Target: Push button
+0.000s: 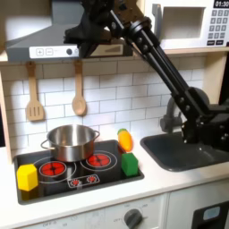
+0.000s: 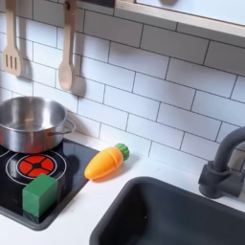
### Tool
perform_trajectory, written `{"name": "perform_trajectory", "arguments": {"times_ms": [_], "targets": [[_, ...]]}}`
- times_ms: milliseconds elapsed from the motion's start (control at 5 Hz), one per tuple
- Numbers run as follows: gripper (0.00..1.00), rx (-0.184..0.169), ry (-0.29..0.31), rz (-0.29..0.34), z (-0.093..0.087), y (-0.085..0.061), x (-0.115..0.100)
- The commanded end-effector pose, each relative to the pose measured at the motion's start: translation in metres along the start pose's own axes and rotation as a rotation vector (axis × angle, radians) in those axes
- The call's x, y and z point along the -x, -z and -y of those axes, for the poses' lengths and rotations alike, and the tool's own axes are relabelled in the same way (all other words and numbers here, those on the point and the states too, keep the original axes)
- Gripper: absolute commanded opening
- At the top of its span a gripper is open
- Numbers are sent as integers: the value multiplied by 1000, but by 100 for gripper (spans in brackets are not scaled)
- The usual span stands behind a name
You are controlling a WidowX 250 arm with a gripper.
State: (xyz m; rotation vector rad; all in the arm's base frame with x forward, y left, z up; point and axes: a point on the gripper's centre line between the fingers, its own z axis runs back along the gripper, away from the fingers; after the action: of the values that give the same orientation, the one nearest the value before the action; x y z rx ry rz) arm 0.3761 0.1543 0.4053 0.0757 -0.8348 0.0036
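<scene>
Small pale button (image 1: 68, 51) on hood panel; gripper (image 1: 76, 36) above, fingers' state unclear

— Where is the button?
— In the first exterior view, a row of small, mostly pale buttons (image 1: 54, 51) sits on the pale front strip of the grey range hood (image 1: 31, 38), high in the first exterior view's left.
— How are they set?
— Flat on the upright strip, side by side, facing out into the room.
— Is one pressed in?
— They are too small and blurred to tell, and I can't count them either.
— Anything at them?
— The black gripper (image 1: 79, 40) hangs just above the right end of the row. Whether it touches a button cannot be told.
</scene>
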Motion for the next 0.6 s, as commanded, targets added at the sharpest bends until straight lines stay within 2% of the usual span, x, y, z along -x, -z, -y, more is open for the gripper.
{"name": "perform_trajectory", "arguments": {"times_ms": [0, 200, 400], "targets": [[0, 7, 16, -31, 5, 15, -1], [0, 19, 32, -49, 10, 19, -2], [0, 12, 27, -67, 9, 24, 0]]}}
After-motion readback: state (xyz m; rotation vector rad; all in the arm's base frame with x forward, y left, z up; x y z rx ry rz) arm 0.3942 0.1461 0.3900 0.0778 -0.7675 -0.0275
